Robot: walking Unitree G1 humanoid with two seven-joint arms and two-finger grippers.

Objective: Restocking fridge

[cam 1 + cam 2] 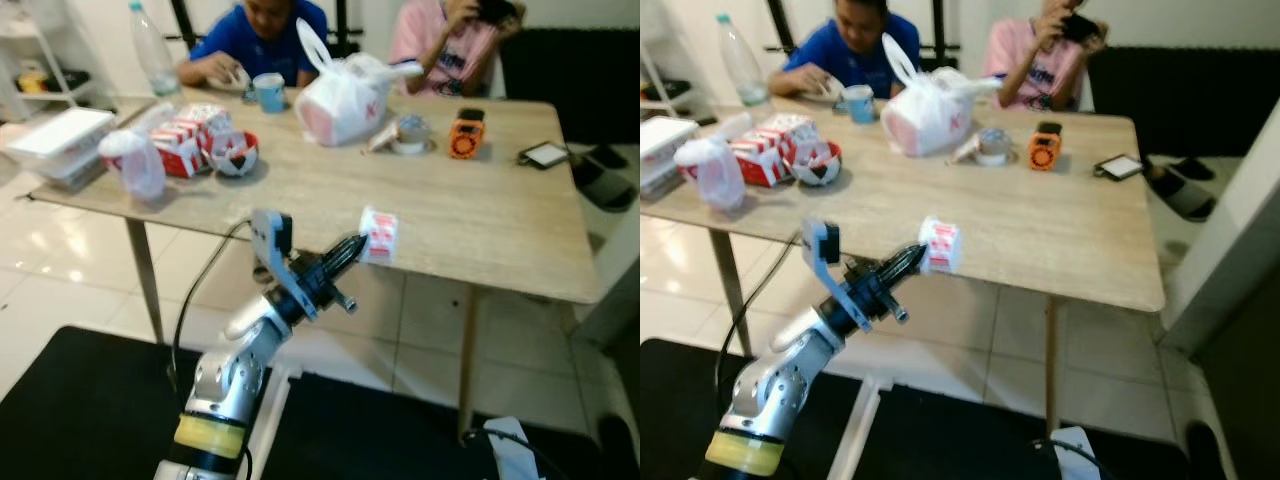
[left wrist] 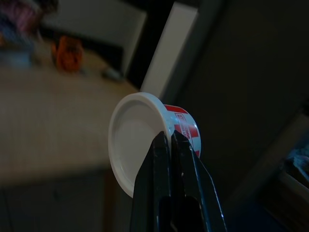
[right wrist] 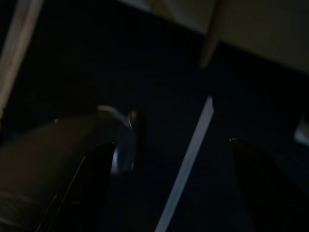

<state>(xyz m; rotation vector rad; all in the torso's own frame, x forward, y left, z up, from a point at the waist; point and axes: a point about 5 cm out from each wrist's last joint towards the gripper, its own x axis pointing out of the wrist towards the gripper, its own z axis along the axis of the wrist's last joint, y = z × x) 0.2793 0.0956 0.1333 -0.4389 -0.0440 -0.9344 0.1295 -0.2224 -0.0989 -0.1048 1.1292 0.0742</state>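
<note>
Cup in hand: my left gripper (image 1: pixel 358 246) is clamped on the rim of a small white plastic cup with red-and-white checked sides (image 1: pixel 379 233), holding it tilted near the front edge of the pale wood-grain table (image 1: pixel 480 215), centre of the frame. Its lid is smooth, round and flat in the wrist view. Early days, I judge: no fridge ahead, and red-and-white cartons (image 1: pixel 184 140) lie at upper left, beside a knotted white plastic bag (image 1: pixel 345 97). My right gripper (image 3: pixel 169 164) hangs low with its fingers spread apart. Two people sit behind the table.
</note>
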